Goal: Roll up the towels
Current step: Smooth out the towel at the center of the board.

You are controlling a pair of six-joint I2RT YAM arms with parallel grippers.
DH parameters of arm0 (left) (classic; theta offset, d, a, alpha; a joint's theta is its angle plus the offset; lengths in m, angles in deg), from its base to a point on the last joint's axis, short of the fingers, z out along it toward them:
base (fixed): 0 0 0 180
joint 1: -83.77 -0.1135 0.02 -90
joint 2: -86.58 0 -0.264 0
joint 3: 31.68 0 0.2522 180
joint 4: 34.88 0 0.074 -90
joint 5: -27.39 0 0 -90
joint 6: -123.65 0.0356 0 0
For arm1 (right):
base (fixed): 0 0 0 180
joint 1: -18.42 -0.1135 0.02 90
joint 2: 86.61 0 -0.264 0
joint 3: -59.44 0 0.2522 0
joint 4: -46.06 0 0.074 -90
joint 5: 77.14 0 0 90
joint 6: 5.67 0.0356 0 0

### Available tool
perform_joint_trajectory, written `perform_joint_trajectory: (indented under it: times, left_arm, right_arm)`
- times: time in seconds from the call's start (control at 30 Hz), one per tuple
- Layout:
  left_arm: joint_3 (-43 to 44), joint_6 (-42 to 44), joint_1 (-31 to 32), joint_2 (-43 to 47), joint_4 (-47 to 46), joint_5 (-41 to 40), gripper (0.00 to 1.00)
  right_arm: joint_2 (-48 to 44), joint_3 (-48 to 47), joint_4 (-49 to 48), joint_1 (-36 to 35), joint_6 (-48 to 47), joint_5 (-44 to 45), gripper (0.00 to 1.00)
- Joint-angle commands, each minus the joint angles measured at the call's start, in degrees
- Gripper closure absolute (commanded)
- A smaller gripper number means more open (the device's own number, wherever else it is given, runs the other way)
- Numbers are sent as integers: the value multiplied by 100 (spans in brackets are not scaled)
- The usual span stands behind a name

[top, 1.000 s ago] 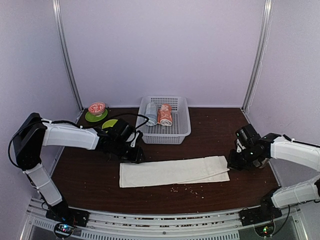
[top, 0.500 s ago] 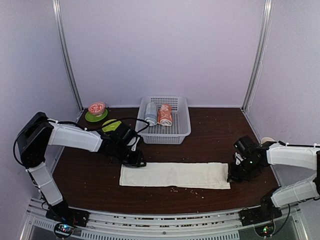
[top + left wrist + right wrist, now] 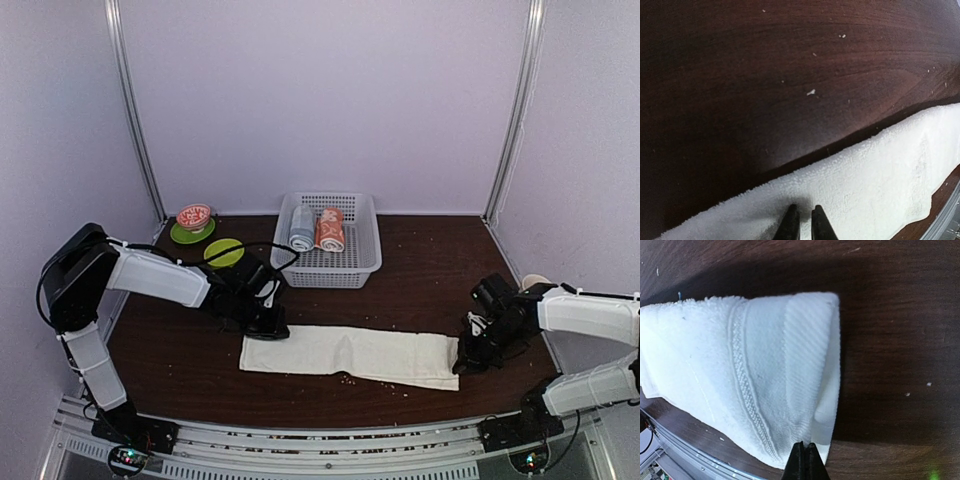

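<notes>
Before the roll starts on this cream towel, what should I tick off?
1. cream towel folded into a long strip on the table: ok.
2. right gripper shut on its right-end corner: ok.
3. left gripper pinching the left end: cannot tell, fingers nearly together over cloth.
4. Strip square to the table edge: not ok, right end lies nearer.
5. orange towel rolled in the basket: ok.

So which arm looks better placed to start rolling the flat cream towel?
Probably right: the right gripper pinches the curled-over short end of the cream towel; the left gripper sits by a long edge.
</notes>
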Motion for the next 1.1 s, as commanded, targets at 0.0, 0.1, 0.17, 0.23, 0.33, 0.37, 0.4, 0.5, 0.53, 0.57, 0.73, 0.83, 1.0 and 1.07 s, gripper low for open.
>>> perform_joint_trajectory:
  times: [0.0, 0.1, 0.17, 0.23, 0.33, 0.37, 0.4, 0.5, 0.53, 0.57, 0.73, 0.83, 1.0, 1.07]
  left_arm:
    - [-102, -45, 23, -116, -9, -137, 94]
    - [-113, -113, 23, -160, -22, -163, 100]
    - [-124, -154, 28, -198, -39, -165, 100]
    - [-132, -193, 31, -226, -39, -193, 100]
    - [-154, -239, 33, -246, -43, -250, 100]
    - [-161, -256, 31, -249, -46, -261, 100]
    - [-167, -276, 31, -244, -52, -276, 100]
    - [-173, -293, 31, -248, -57, -295, 100]
    - [-172, -292, 31, -242, -53, -306, 100]
    - [-174, -291, 31, -240, -52, -315, 100]
    - [-221, -294, 31, -181, -27, -414, 100]
    - [-266, -313, 26, -114, 10, -499, 100]
    - [-370, -370, 25, 41, 59, -662, 100]
    - [-410, -420, 16, 95, 82, -758, 100]
  right_arm:
    - [-131, 57, 193, -30, -230, -540, 100]
    - [-69, 58, 239, -67, -353, -662, 100]
    - [-1, 75, 264, -138, -417, -735, 100]
    - [50, 75, 294, -245, -450, -766, 100]
    - [173, 69, 328, -448, -447, -725, 100]
    - [224, 63, 332, -530, -437, -693, 100]
    - [283, 62, 339, -618, -420, -641, 100]
    - [454, 77, 350, -882, -358, -542, 100]
    - [506, 83, 349, -951, -338, -513, 100]
    - [550, 80, 355, -1026, -311, -490, 100]
    - [515, -152, 429, -1093, -303, -488, 58]
    - [300, -348, 522, -1093, -251, -409, 43]
    - [-93, -762, 882, -1080, -173, -26, 39]
    - [-323, -857, 914, -1056, 3, 186, 39]
